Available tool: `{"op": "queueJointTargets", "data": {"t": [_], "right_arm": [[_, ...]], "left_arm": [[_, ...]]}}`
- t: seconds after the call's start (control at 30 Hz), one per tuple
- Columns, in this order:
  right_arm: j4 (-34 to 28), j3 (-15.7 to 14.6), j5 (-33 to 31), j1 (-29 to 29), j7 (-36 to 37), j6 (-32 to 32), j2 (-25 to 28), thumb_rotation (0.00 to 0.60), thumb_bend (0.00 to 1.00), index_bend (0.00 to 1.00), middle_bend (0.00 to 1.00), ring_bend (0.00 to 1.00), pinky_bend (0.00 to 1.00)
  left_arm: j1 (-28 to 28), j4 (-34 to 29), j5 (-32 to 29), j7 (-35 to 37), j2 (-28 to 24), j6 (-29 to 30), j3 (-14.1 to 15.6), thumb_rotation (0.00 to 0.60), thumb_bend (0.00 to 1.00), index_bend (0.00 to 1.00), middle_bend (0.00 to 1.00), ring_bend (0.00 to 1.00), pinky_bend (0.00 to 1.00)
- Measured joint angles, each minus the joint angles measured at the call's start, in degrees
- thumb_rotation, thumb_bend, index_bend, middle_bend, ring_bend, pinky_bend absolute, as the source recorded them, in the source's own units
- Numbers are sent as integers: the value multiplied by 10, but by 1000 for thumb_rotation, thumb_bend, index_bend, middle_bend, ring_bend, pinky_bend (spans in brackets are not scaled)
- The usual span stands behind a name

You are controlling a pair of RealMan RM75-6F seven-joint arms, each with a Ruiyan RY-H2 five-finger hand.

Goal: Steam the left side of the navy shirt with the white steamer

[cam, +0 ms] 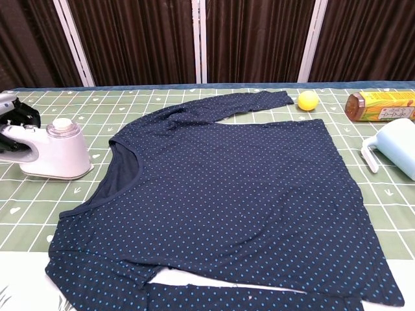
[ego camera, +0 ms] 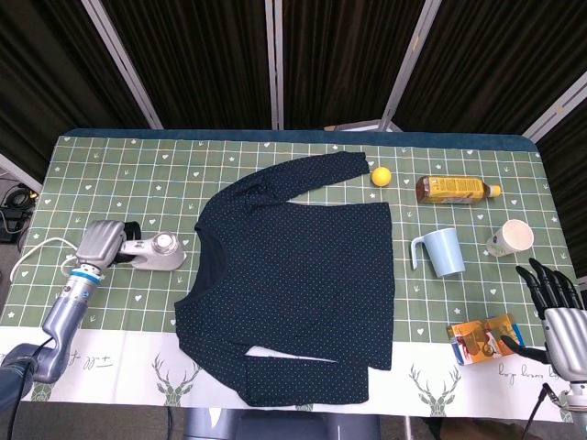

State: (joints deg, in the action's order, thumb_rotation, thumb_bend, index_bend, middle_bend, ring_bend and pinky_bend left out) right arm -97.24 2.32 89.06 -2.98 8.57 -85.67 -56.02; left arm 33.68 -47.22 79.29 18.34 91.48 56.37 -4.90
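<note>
Your left hand (ego camera: 101, 244) grips the handle end of the white steamer (ego camera: 156, 254). The steamer sits base-down on the green checked tablecloth (ego camera: 110, 174), off the garment, just beside the shirt's neckline on its left edge. In the chest view the same steamer (cam: 55, 153) stands upright on the cloth with its round cap on top, and only the dark fingers (cam: 19, 120) of the left hand show at the frame edge. A white cord (ego camera: 41, 249) curves away from the hand toward the table's left edge.

The navy shirt (ego camera: 298, 275) lies flat in the middle of the table, neckline facing left, one sleeve reaching toward the far edge and the other folded along the near edge. Nothing touches the shirt.

Your right hand (ego camera: 559, 302) hangs at the near right corner of the table, fingers spread and holding nothing. An orange snack packet (ego camera: 481, 337) lies just beside it.

Beyond the shirt's right edge you have a light blue jug (ego camera: 440, 251), a white paper cup (ego camera: 510, 237) standing upright, a bottle of amber drink (ego camera: 456, 190) lying flat, and a yellow ball (ego camera: 381, 176) near the far sleeve's cuff.
</note>
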Motion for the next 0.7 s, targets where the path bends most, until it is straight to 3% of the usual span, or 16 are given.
{"op": "queueJointTargets", "data": {"t": [0.13, 0.27, 0.37, 0.7], "right_arm": [[0, 0, -1, 1, 2, -1, 1, 600, 0, 0, 0, 0, 0], [1, 0, -1, 0, 3, 0, 1, 600, 0, 0, 0, 0, 0], [1, 0, -1, 1, 3, -1, 1, 600, 0, 0, 0, 0, 0], [-2, -3, 6, 2, 3, -5, 3, 600, 0, 0, 0, 0, 0]], "left_arm": [[4, -7, -5, -21, 2, -14, 0, 600, 4, 404, 328, 390, 539], [4, -21, -7, -38, -1, -20, 2, 600, 0, 102, 51, 164, 369], [1, -30, -5, -38, -6, -12, 2, 600, 0, 6, 0, 93, 297], [-22, -105, 27, -18, -62, 55, 8, 600, 0, 0, 0, 24, 210]]}}
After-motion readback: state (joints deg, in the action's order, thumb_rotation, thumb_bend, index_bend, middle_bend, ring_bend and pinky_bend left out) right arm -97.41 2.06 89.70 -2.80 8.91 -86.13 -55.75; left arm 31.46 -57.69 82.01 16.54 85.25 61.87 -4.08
